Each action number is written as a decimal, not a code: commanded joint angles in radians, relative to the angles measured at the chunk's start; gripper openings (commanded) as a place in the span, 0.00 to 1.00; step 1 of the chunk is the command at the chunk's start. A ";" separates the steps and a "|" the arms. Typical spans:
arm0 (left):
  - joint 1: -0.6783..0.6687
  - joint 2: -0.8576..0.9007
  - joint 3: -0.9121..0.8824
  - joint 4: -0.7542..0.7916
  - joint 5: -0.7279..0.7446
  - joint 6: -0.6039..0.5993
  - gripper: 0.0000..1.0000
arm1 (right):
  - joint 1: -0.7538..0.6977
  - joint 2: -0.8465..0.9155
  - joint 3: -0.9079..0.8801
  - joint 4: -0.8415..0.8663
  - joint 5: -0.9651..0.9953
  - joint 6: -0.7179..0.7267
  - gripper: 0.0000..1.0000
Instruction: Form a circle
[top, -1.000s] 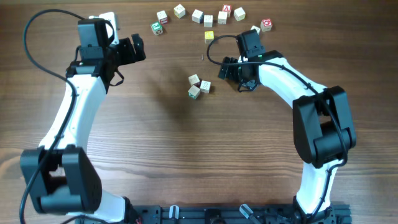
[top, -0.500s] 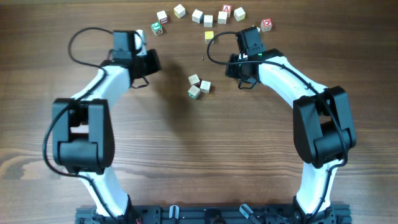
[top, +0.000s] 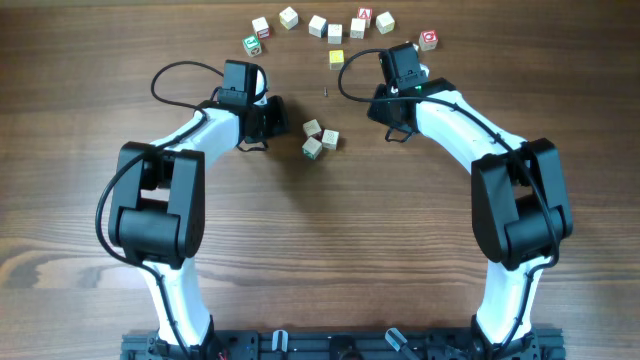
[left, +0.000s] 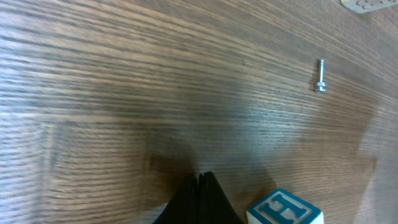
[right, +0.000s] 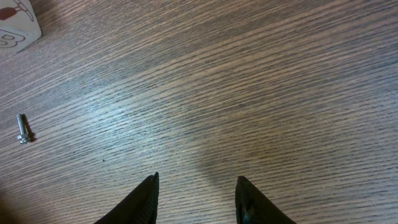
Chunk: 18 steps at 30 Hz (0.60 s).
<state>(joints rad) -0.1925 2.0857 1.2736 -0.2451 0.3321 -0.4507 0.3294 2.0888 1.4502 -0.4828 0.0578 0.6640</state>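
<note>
No full circle of cubes shows. A tight group of three pale letter cubes (top: 318, 138) lies mid-table. My left gripper (top: 277, 116) is shut on nothing, just left of that group. In the left wrist view its closed fingertips (left: 202, 182) point at bare wood, with a cube bearing a teal H (left: 285, 210) close on their right. My right gripper (top: 376, 104) hovers to the upper right of the group. In the right wrist view the right gripper (right: 197, 180) is partly open over bare wood, with nothing between the fingers.
A loose arc of several similar cubes (top: 318, 25) runs along the far edge. A single yellow cube (top: 336, 58) sits below it. A small screw (top: 326, 94) lies between the grippers, the same screw (left: 321, 76) seen from the left wrist. A cube corner (right: 15, 25) shows top right in the left wrist view.
The left arm swung from the far left towards the group of three and its gripper shut. The right gripper narrowed and shifted slightly up.
</note>
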 joint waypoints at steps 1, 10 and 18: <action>-0.031 0.018 -0.006 -0.018 0.027 -0.010 0.04 | 0.003 0.000 0.014 0.000 0.029 0.016 0.40; -0.056 0.018 -0.006 -0.029 0.050 -0.010 0.04 | 0.003 0.000 0.011 0.000 0.033 0.016 0.40; -0.056 0.018 -0.006 -0.028 0.062 -0.010 0.04 | 0.003 0.000 0.007 0.000 0.037 0.017 0.40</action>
<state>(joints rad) -0.2451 2.0857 1.2736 -0.2665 0.3878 -0.4549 0.3294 2.0888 1.4502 -0.4847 0.0723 0.6666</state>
